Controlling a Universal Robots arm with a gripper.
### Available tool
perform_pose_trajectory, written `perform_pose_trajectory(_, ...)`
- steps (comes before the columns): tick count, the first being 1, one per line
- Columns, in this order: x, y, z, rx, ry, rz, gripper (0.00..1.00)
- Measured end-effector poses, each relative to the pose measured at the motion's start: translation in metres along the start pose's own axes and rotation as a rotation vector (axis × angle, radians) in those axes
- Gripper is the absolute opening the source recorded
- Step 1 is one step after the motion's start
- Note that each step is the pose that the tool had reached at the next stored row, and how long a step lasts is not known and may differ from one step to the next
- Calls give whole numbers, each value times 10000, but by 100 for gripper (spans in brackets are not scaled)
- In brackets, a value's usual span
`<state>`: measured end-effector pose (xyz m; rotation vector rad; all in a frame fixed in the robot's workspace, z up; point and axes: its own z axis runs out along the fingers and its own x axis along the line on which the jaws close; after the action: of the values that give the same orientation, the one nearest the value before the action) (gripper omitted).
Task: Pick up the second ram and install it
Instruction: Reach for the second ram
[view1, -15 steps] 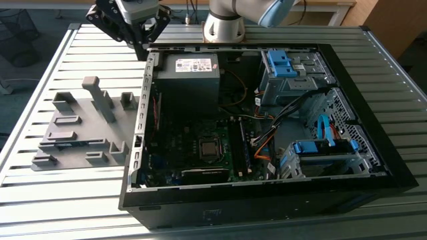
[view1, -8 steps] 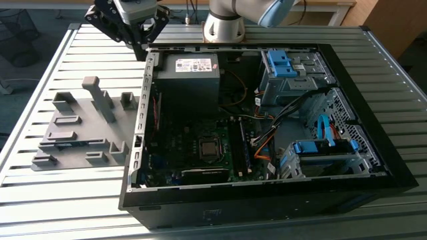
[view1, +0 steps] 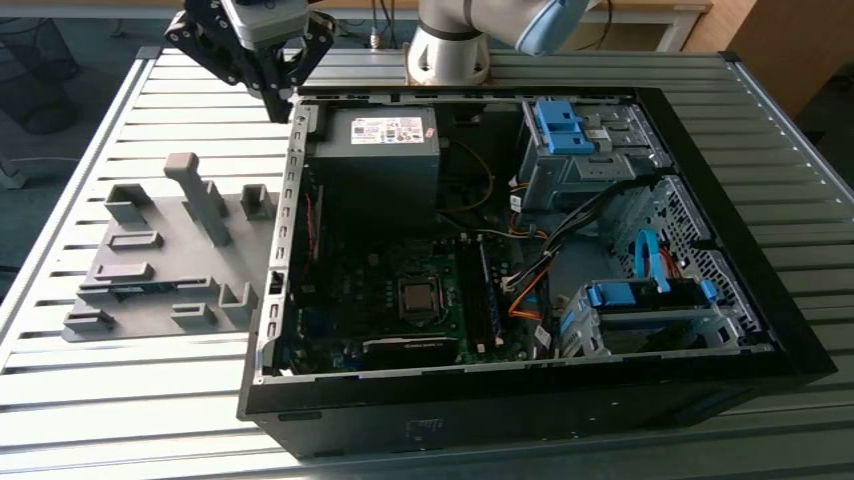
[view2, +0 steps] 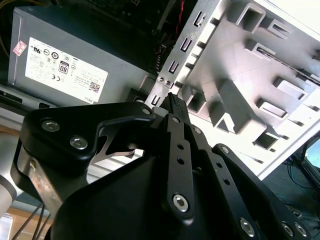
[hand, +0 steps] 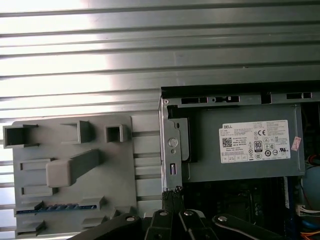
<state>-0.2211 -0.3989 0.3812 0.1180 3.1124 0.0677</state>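
The memory stick (hand: 55, 208) sits on edge in a long slot of the grey holder tray (view1: 180, 265), which lies on the slatted table (view1: 134, 400) outside the computer case (view1: 534, 420). From where I stand it looks untouched, and it is well away from the claw, on the far side of the tray from it.

The claw (view1: 280, 105) hangs over the corner of the case. Its tip is just beside the metal rear wall and close to the grey power supply box (view1: 380, 150). Its fingers are pressed together and carry nothing.

I'd say the job is at the reaching stage: the stick is neither gripped nor lifted, and none of the fitting has begun. To take a board that thin, the fingers would have to be spread and lined up square across its flat faces. They would also need room to go down between the raised blocks on the tray. I can't tell from here which slot on the main board inside the case is free.

As for writing, the power supply box has a white label (hand: 254, 141) facing the claw, with lines of small print, a square code patch and a row of approval marks. A small pink sticker (hand: 296, 143) sits just beside it. I can't make out any print on the stick.
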Motion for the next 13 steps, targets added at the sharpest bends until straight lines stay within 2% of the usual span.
perform_pose_trajectory(13,71,-6,8,1,1,0,11)
